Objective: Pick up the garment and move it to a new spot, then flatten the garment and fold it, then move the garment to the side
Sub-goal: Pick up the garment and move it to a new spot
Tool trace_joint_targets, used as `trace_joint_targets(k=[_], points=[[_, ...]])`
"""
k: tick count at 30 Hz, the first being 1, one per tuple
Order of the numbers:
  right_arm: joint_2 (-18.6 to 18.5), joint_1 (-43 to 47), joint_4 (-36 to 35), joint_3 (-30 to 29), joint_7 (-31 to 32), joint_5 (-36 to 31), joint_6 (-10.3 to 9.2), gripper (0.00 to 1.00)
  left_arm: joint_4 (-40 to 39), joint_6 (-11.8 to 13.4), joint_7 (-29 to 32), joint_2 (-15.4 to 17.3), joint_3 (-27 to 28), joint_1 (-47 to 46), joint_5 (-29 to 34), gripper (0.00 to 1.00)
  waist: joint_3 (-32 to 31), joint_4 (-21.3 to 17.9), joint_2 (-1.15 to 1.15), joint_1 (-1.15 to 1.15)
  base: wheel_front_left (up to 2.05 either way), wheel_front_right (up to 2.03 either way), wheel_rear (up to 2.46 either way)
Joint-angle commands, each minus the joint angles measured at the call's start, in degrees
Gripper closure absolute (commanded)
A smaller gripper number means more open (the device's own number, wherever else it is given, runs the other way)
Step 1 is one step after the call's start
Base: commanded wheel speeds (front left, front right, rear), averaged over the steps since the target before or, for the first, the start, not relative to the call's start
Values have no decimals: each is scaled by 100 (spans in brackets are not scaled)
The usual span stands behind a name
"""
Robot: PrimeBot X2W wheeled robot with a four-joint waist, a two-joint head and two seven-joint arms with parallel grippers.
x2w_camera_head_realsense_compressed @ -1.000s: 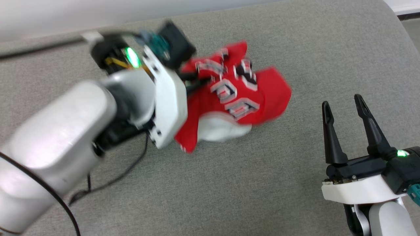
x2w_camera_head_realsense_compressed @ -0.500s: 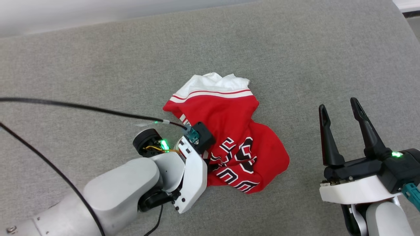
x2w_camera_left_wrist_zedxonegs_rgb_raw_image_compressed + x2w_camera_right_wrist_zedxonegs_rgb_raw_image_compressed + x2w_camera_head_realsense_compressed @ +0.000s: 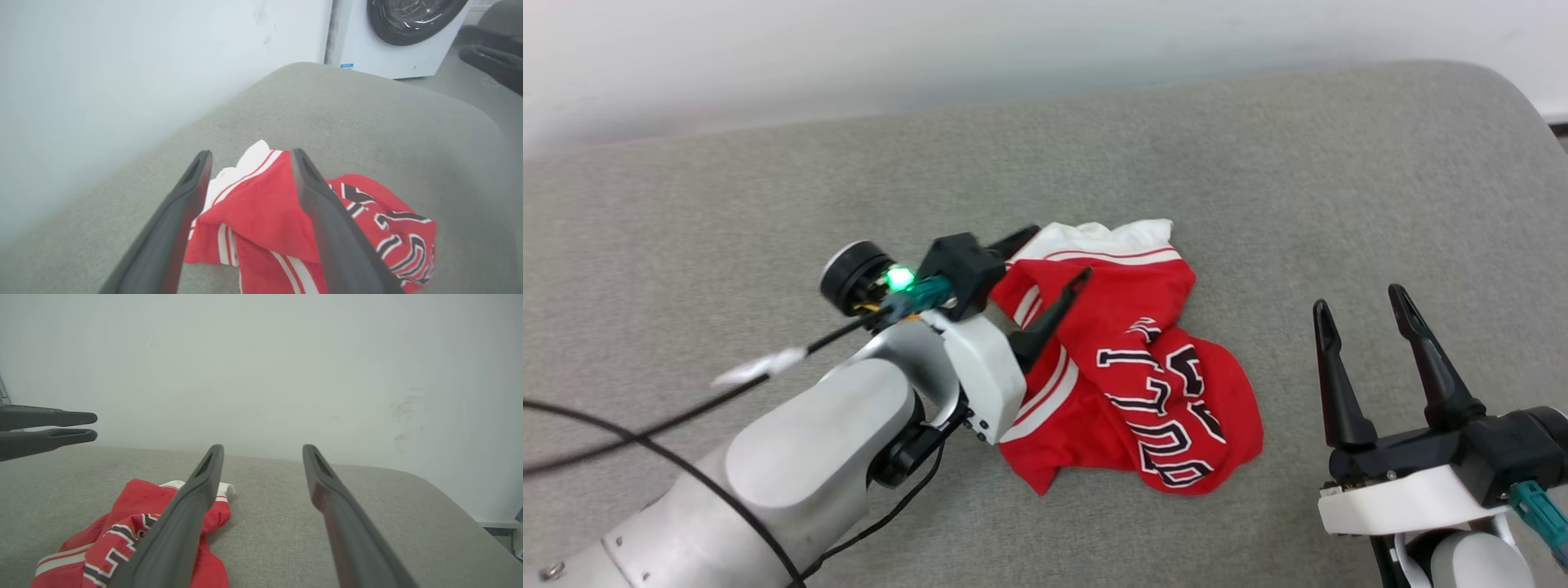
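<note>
As garment (image 3: 1094,310) lies crumpled by L hand (image 3: 1059,252), print (image 3: 1168,408) is only partly legible.

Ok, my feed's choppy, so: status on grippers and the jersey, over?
Left gripper open above garment, nothing held. Right gripper open, apart, off to the side. It lies crumpled on grey cushion, print up.

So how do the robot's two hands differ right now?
The left hand hovers over the crumpled red garment; the right hand sits apart from it, above bare grey cushion. The left hand points slantwise across the head view; the right hand points straight up it. Both stand open, holding nothing.
</note>
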Motion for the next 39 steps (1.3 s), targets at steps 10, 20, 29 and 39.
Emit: trace_joint_targets(k=[10, 20, 29, 39], points=[[16, 226, 30, -78, -12, 19, -2, 0, -169, 1407, -1034, 181, 942, 1098, 433, 0, -372, 447, 0, 0, 0, 0, 0], [16, 322, 51, -127, -12, 73, -2, 0, -1283, 2097, -1037, -116, 3135, 3024, 1588, 0, -495, 586, 0, 0, 0, 0, 0], [15, 483, 194, -164, -12, 283, -1, 0, -1640, 1615, -1038, -953, 4496, 4375, 2449, 0, -712, 573, 0, 0, 0, 0, 0], [16, 862, 387, -222, -12, 401, -2, 0, -1609, 834, -1039, -1724, 5473, 5382, 3255, 0, -997, 585, 0, 0, 0, 0, 0]])
